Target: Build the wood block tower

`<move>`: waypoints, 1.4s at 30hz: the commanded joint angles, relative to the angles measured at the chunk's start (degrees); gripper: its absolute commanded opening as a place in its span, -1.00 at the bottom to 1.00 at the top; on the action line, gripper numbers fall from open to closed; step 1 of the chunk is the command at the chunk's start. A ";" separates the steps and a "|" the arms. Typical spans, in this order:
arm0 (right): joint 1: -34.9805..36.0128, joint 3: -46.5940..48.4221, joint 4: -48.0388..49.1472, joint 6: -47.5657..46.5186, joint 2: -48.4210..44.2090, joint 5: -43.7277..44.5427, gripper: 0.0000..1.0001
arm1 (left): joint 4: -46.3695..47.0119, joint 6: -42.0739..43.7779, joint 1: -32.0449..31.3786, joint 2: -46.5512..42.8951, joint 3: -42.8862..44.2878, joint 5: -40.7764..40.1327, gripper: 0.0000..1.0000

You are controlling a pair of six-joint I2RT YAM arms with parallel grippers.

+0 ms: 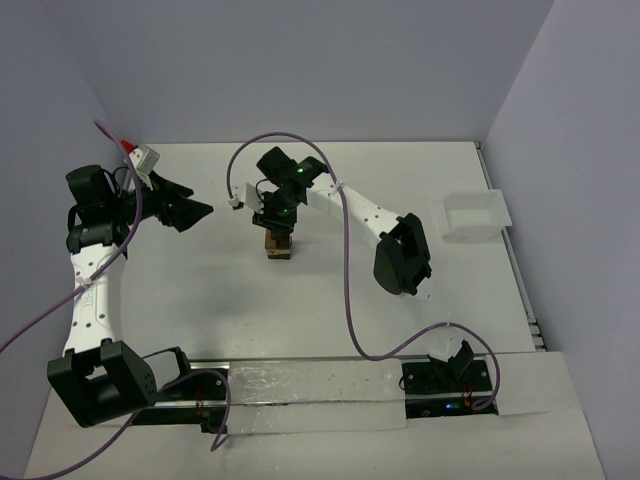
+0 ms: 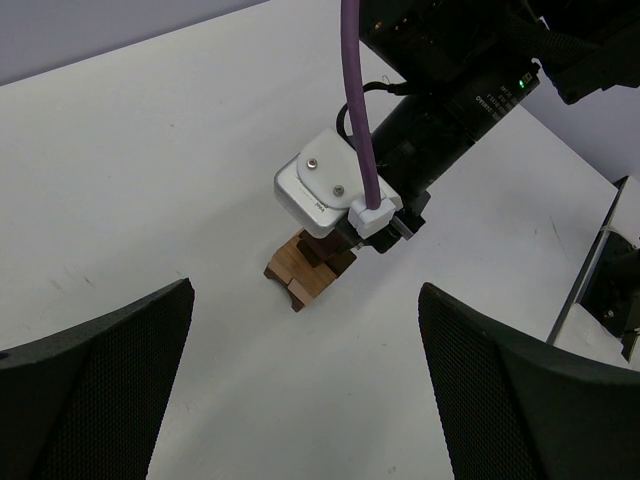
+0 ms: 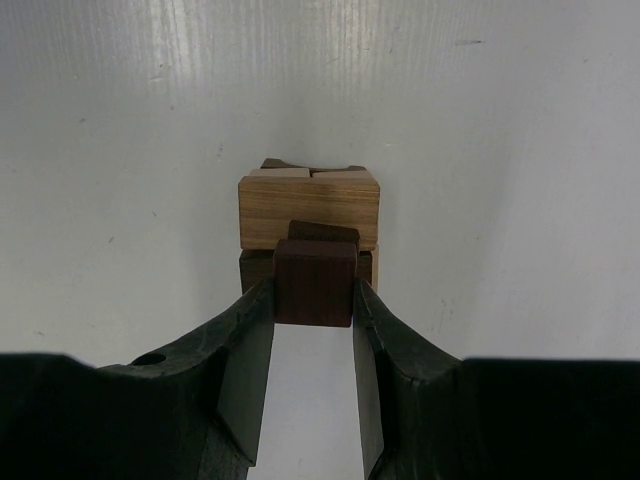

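Right tool (image 3: 312, 300), lower centre, clenched on a dark block (image 3: 314, 275) just before the wood block tower (image 3: 310, 205), mid-frame on the counter (image 3: 500, 150). Left tool (image 2: 305, 390) released, well apart. Advice: align the block squarely, lower slowly, release gently.

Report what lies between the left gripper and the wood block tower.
Bare table only, from left gripper to wood block tower; top external view shows it.

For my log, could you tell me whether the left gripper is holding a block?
No, the left gripper is wide open with nothing inside it.
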 commanded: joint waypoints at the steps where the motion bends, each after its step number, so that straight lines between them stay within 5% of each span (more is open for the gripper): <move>1: -0.13 1.52 -1.02 0.53 0.85 -0.68 -0.60 | 2.76 -0.31 0.38 -0.43 0.39 1.21 0.98; 10: -0.10 1.49 -0.71 0.65 1.24 -0.17 -0.56 | 2.61 -0.16 0.44 -0.49 0.33 0.95 0.98; 14: -0.10 1.40 -0.68 0.63 1.30 0.15 -0.36 | 2.63 -0.20 0.35 -0.47 0.48 0.95 0.99; 25: -0.02 1.31 -0.09 1.78 0.47 0.26 0.31 | 2.36 -0.18 0.35 -0.40 0.76 0.68 0.98; 28: 0.25 1.31 0.51 2.55 -1.05 0.21 0.83 | 1.98 0.01 0.35 -0.40 0.95 0.40 0.98; 31: 0.73 1.29 0.97 3.44 -3.49 -0.25 0.99 | 2.27 -1.39 0.38 -0.31 1.28 -0.31 0.99; 38: 0.82 0.12 2.73 5.62 -11.22 -1.48 0.99 | 0.94 -6.40 0.60 0.45 4.32 -1.92 0.99; 42: -0.25 -1.30 4.96 8.50 -16.71 -1.51 0.99 | 2.82 -14.59 0.62 -0.30 4.82 -17.32 0.98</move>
